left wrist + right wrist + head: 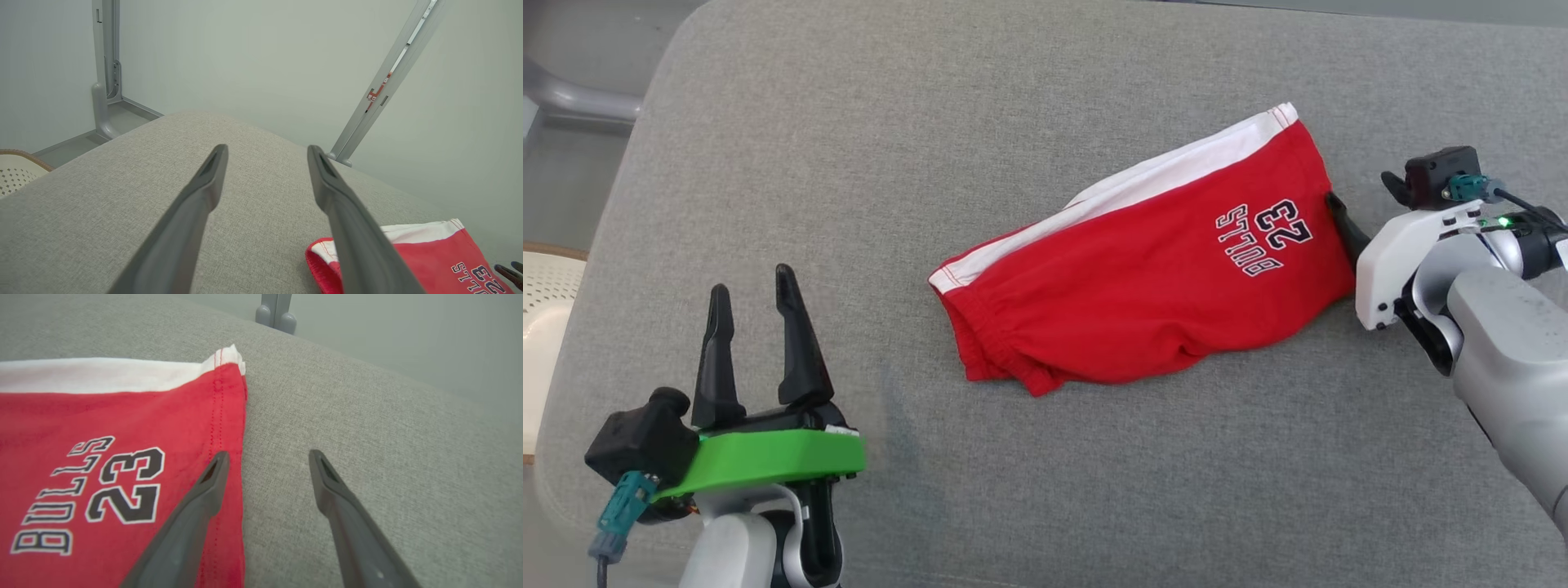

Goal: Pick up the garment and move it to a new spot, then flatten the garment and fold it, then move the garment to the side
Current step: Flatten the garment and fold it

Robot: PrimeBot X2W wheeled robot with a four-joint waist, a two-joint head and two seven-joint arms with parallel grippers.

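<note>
Right of centre in the head view: red knit shorts (1143, 286) with a white side stripe and a "BULLS 23" print. Lies folded and fairly flat on the grey woven padded surface (931, 122), white stripe toward the upper edge, gathered waistband toward the lower left, stitched hem at the right. Shows again at the lower right of the left wrist view (441, 253) and across the left half of the right wrist view (102, 416).

Lower left of the head view: left gripper (752, 280) on its green bracket, jaws spread wide and empty, well apart from the shorts. Hovers over bare grey fabric in its own view (266, 149).

Right wrist view: right gripper (268, 454), jaws also spread, clamping nothing. Straddles the hem line, one finger (204, 490) over red cloth, the other over bare fabric; contact impossible to tell. In the head view, one dark finger (1342, 222) just beside the hem.

Wide bare grey room left of and above the shorts, less at the right. Rounded corner of the surface at upper left, with a cream perforated object (547, 310) beyond the left edge. Past the far edge, an upright grey metal post (104, 81) and a slanted metal rail (388, 81).
</note>
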